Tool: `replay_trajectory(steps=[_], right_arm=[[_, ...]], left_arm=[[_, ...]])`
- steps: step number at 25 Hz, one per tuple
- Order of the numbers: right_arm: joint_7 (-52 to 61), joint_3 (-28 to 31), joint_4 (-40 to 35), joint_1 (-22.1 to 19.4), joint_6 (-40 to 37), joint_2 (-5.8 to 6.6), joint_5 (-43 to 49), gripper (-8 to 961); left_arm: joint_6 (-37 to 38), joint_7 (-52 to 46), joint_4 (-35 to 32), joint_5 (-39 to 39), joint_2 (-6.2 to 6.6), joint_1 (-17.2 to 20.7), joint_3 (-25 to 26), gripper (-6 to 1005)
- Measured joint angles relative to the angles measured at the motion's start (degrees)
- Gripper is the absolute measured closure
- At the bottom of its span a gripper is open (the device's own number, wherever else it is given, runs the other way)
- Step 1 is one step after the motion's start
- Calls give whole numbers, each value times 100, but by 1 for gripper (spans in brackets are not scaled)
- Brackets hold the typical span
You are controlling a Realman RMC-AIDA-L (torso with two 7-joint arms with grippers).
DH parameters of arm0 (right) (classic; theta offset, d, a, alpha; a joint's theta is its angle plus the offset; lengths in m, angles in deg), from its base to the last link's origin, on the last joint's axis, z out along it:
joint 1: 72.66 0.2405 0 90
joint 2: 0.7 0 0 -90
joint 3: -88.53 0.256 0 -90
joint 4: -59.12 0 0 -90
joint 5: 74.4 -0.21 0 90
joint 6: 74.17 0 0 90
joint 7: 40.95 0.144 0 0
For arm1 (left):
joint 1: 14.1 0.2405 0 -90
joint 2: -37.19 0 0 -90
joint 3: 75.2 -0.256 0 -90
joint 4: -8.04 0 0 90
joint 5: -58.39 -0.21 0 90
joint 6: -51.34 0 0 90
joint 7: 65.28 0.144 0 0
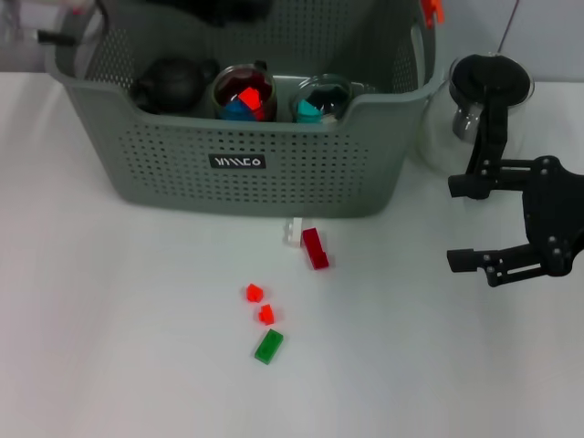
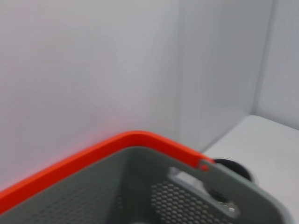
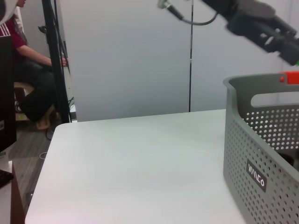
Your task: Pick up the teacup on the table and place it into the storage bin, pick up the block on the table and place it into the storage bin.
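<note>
The grey-green storage bin [image 1: 182,164] stands at the back of the table and also shows in the right wrist view [image 3: 243,140] and the left wrist view [image 2: 154,186]. Inside it are a dark round vessel [image 1: 173,84], a glass teacup [image 1: 245,96] with red and blue blocks, and a second glass teacup [image 1: 321,100] with a teal block. On the table lie a red block [image 1: 315,247], a white block [image 1: 292,231], two small orange blocks [image 1: 254,293] and a green block [image 1: 268,347]. My right gripper [image 1: 454,224] is open and empty, right of the blocks. My left arm [image 3: 261,23] hangs above the bin.
A glass pot with a black handle [image 1: 488,87] stands right of the bin, just behind my right gripper. The bin's rear handle is orange [image 2: 140,139]. A person [image 3: 23,70] sits beyond the table's far edge in the right wrist view.
</note>
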Motion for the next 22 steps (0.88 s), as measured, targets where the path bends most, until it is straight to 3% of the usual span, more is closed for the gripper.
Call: replay_trajectory(steps=[3,6,11,14,17,20,22], right_arm=[[-3,-8,-1,0,-2,-1,4,25],[-4,-10,-1,0,-4,-15,18,25],[-4,-2,0,-5,-151,-24,27,26],[-3,30,0,-7,-203,-11,27,26],[-2,35,17,-8,-205,7,27,26],[-1,38,34,-11,-192,16,27,26],[7,38,43,-14,-164,16,27,25]], left_arm=[[-173,-62,804,-55,246,-362,240,501],[-655,-76,1649,-62,414,-617,352,491],[-1108,-107,2212,-73,512,-761,390,476],[-1041,-97,1896,-79,465,-680,366,466],[-726,-47,1228,-39,352,-473,363,320],[-158,176,418,119,146,-171,362,195],[385,538,-214,246,-109,116,320,142]])
